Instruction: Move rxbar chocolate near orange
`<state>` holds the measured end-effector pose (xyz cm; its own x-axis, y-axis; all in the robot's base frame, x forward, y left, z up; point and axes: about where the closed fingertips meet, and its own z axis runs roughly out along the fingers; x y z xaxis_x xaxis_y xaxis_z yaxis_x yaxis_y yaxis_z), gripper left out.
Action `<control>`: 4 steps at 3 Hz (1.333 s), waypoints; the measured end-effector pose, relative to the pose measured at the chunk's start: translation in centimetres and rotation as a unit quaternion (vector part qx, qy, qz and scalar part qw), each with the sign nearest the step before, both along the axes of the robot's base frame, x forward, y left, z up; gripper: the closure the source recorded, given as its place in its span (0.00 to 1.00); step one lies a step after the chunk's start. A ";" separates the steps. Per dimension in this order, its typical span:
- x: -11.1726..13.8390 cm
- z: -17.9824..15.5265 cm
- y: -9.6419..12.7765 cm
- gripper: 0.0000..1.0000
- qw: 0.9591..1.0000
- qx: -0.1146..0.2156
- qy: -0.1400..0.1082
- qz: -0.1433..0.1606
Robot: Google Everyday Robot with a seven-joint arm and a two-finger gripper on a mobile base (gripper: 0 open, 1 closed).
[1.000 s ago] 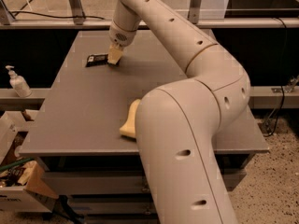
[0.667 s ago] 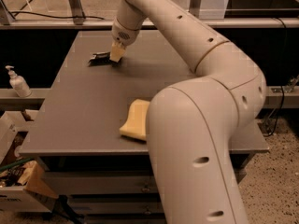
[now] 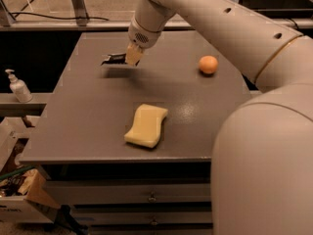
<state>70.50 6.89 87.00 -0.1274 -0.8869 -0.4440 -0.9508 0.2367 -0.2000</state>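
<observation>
The rxbar chocolate (image 3: 113,58), a small flat black wrapped bar, is held off the table with its shadow below it. My gripper (image 3: 132,56) is shut on its right end, over the far left part of the grey table (image 3: 88,126). The orange (image 3: 208,64), a small round bright fruit, sits on the table to the right of the gripper, well apart from the bar. My arm comes in from the lower right.
A pale yellow wavy sponge (image 3: 146,126) lies near the table's front edge, in the middle. A white pump bottle (image 3: 17,87) stands on a ledge left of the table. A cardboard box (image 3: 19,199) sits on the floor at lower left.
The gripper has lifted the bar off the table and carried it right, toward the table's middle. The arm has swung aside, so the orange now shows.
</observation>
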 end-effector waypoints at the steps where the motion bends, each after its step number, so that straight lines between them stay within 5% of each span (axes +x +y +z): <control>1: -4.2 1.9 -3.0 1.00 0.999 -0.006 -0.013 -0.042; 4: -17.1 3.7 -11.1 1.00 0.987 -0.033 -0.011 -0.158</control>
<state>53.41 -4.24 90.67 -0.3925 -0.8315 -0.3930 -0.8271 0.5060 -0.2447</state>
